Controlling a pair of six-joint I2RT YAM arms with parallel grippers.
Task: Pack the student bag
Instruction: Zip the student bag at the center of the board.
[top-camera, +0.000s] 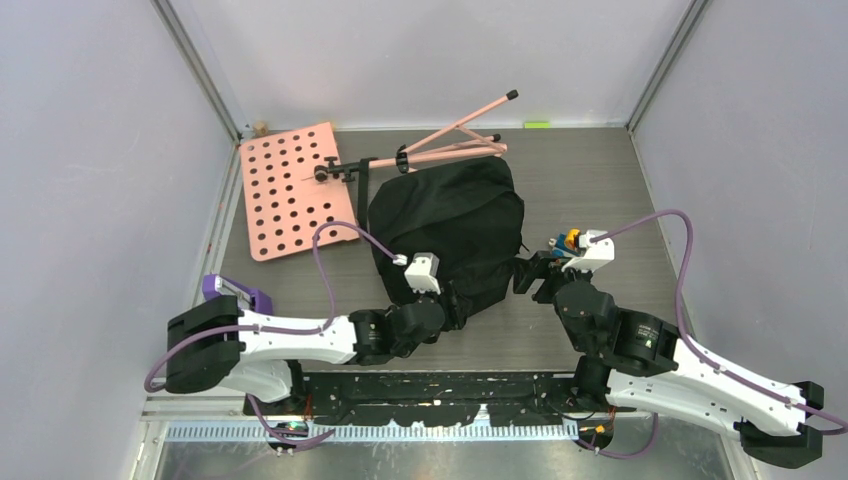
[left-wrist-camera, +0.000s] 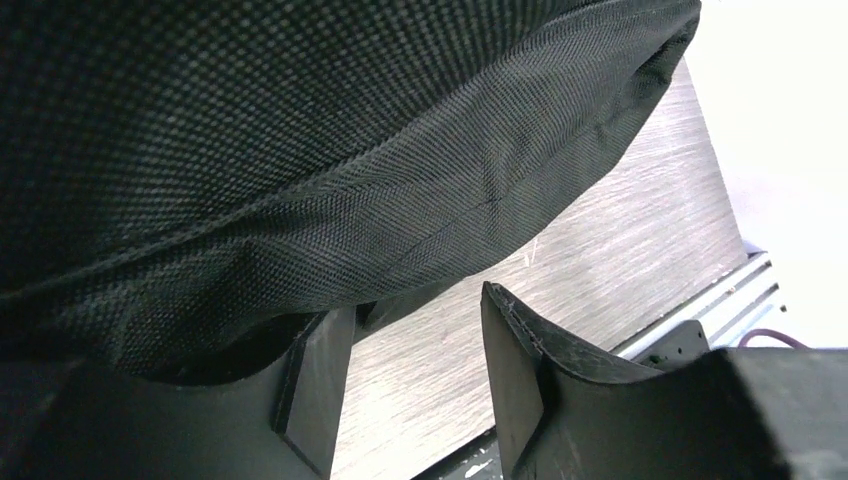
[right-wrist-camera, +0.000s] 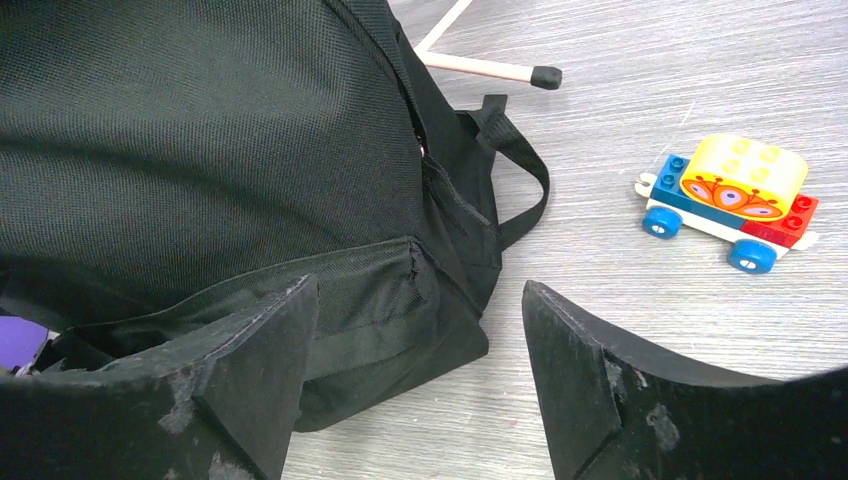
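Observation:
The student bag (top-camera: 450, 225), a large black fabric backpack, lies in the middle of the table. In the left wrist view its woven cloth (left-wrist-camera: 300, 150) fills the upper part of the picture. My left gripper (left-wrist-camera: 415, 345) is open at the bag's near edge; the cloth overhangs its left finger and bare table shows between the fingers. My right gripper (right-wrist-camera: 420, 320) is open at the bag's right near corner (right-wrist-camera: 400, 300), where a folded corner with a strap (right-wrist-camera: 520, 190) reaches into the gap by the left finger. Neither gripper holds anything.
A toy car of coloured bricks (right-wrist-camera: 728, 198) stands on the table right of the bag, close to my right gripper (top-camera: 530, 275). A pink music stand lies at the back left, with its perforated board (top-camera: 295, 190) and legs (top-camera: 460, 135). A purple object (top-camera: 235, 292) sits by the left arm.

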